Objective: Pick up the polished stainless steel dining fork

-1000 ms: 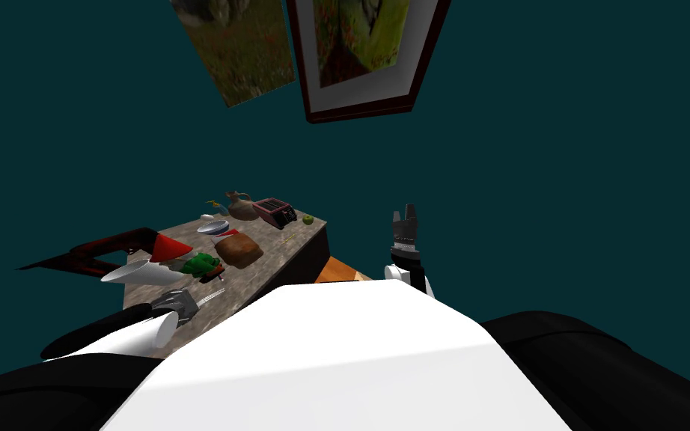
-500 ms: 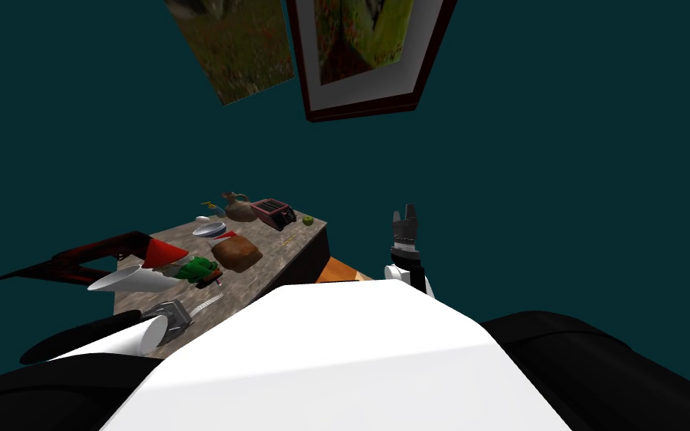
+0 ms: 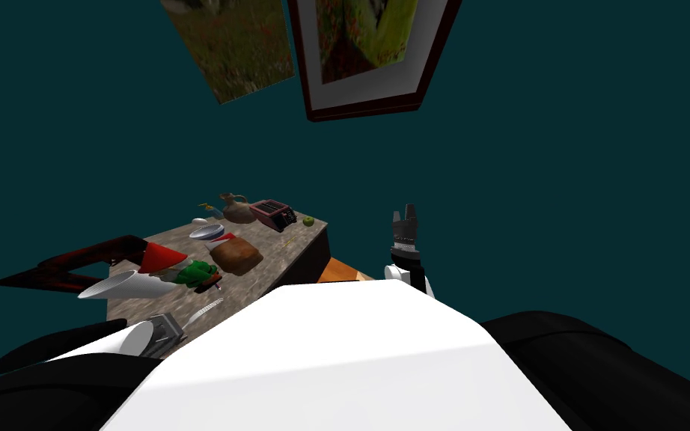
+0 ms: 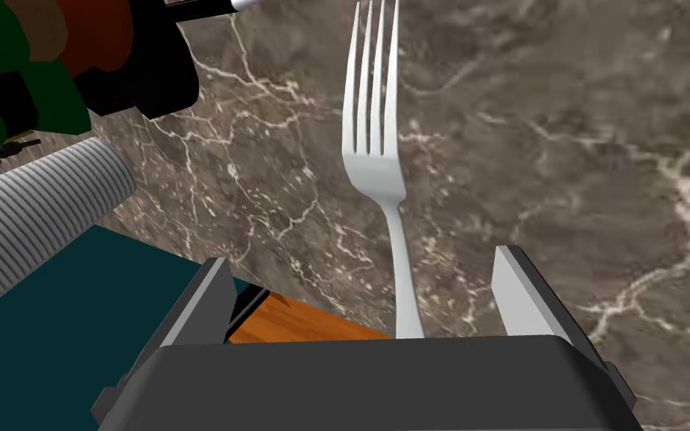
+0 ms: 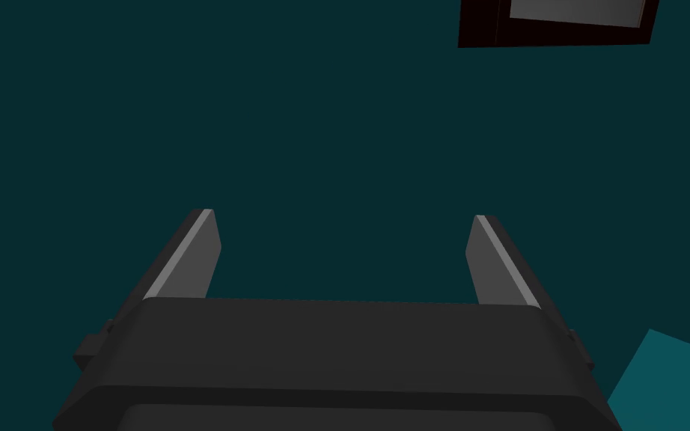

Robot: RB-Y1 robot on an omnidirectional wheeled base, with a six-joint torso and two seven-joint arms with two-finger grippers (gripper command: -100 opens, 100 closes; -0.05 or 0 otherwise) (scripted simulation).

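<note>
**Left wrist view: fork lies between spread fingers, off-centre**

The fork [image 4: 373,168] lies flat on the table [image 4: 560,150]. Its tines point away from the left gripper [image 4: 364,263] and its handle runs back under the gripper's body. The fingers [image 4: 523,299] stand wide apart and hold nothing. The handle passes between them, but nearer the finger over the table's inside than the one at the table's edge.

To do the grasp well, I judge the hand should shift sideways until the handle sits midway between the fingers, then come straight down. That way both blades should meet the thin handle together and not push it aside. The handle is flat and slick-looking, so a low, square pinch seems safer than a tilted one.

The fork's end lies close to the table's edge, so a sideways nudge could slide it off.

Beyond the edge-side finger lie a ribbed cylinder [image 4: 37,217] and a green and red thing [image 4: 7,75], apart from the fork.

In the head view the right gripper [image 3: 408,217] is raised off to the side, its fingers spread and empty.
</note>
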